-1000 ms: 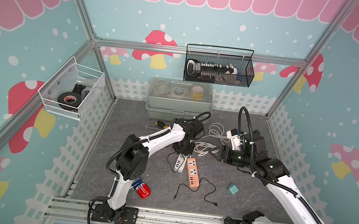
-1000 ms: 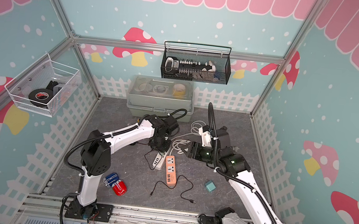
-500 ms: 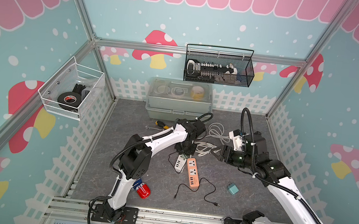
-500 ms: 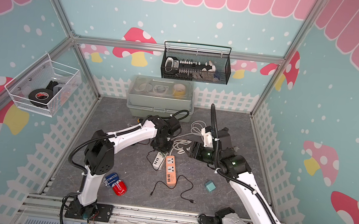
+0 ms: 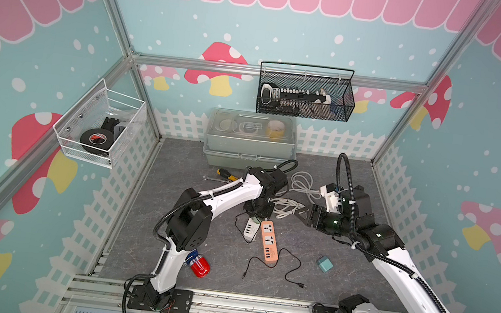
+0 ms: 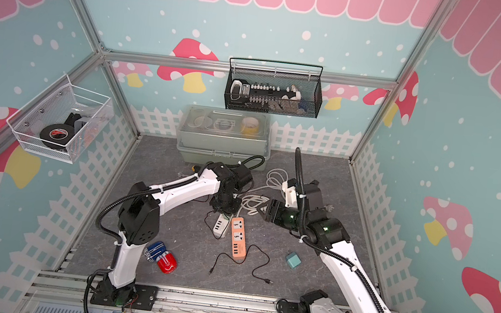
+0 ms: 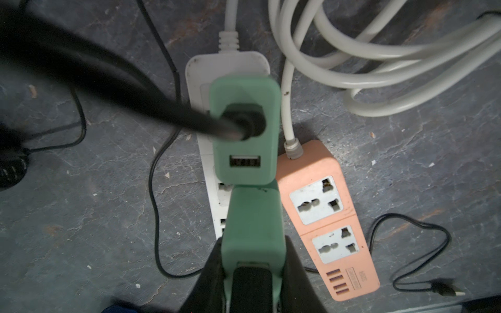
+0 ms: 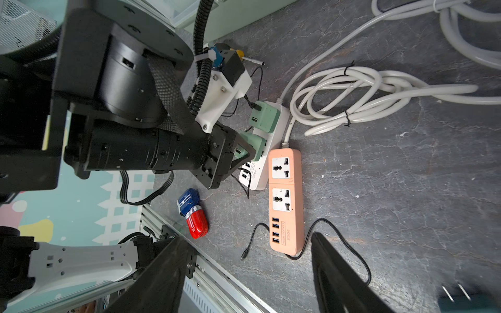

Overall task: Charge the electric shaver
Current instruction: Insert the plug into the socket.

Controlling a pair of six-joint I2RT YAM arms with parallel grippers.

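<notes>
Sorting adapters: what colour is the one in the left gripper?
Adapter: mint green, clearest in the left wrist view.

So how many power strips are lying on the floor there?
2. A white power strip lies mid-floor under the green adapter that the left gripper holds; an orange power strip lies right beside it. The arms hide some floor, so another is possible.

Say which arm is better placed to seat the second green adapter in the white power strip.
Left, likely. The left gripper is shut on the second green adapter, directly over the white power strip. The right gripper is open and empty beside the coiled white cable.
</notes>
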